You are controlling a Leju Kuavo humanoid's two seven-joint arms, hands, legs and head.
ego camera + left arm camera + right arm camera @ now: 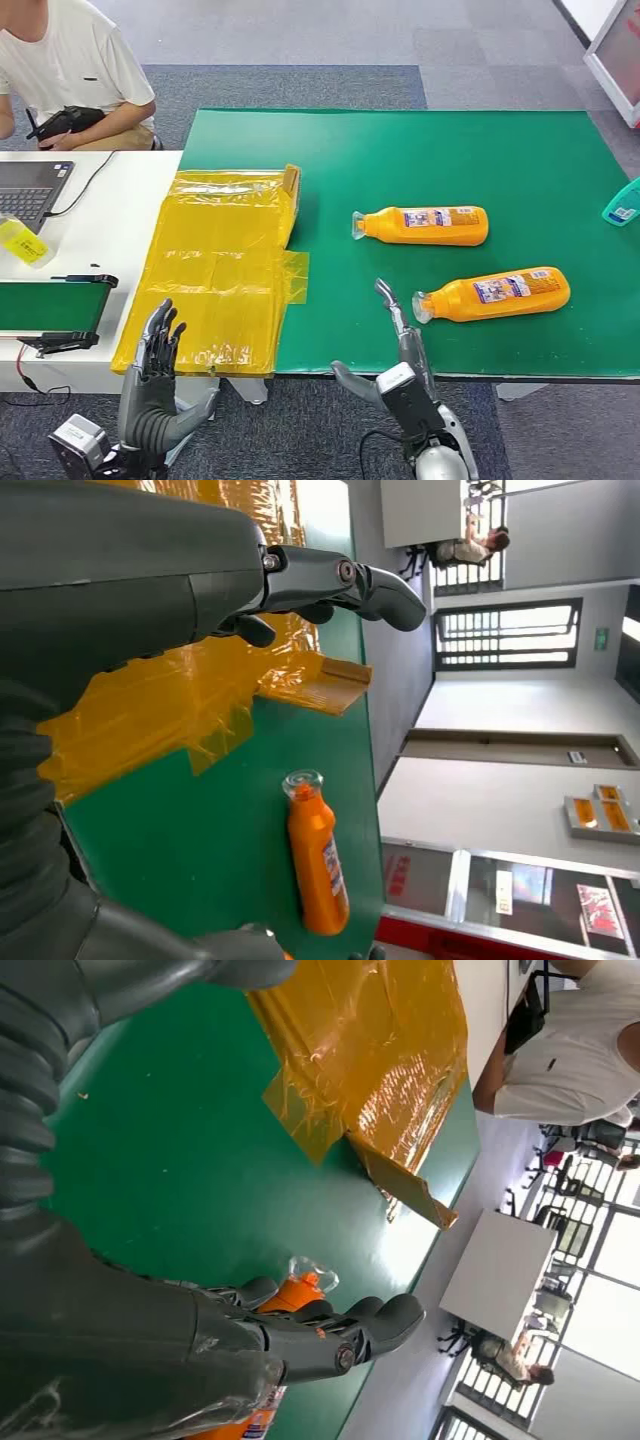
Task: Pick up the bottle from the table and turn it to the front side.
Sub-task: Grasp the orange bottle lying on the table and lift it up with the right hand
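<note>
Two orange bottles lie on their sides on the green mat [453, 150], clear caps pointing left. The nearer bottle [492, 294] is just right of my right hand [400, 350], which is open at the table's front edge, fingers stretched toward the cap and not touching it. In the right wrist view that bottle [290, 1295] shows behind my fingers [362, 1325]. The farther bottle [423, 225] lies mid-mat and appears in the left wrist view [317, 855]. My left hand [155, 365] is open, raised before the yellow plastic sheet [219, 265], holding nothing.
A white table [113, 200] on the left carries a laptop [30, 190] and a small green conveyor [49, 305]. A person in a white shirt [72, 60] sits behind it. A teal bottle [623, 203] lies at the mat's right edge.
</note>
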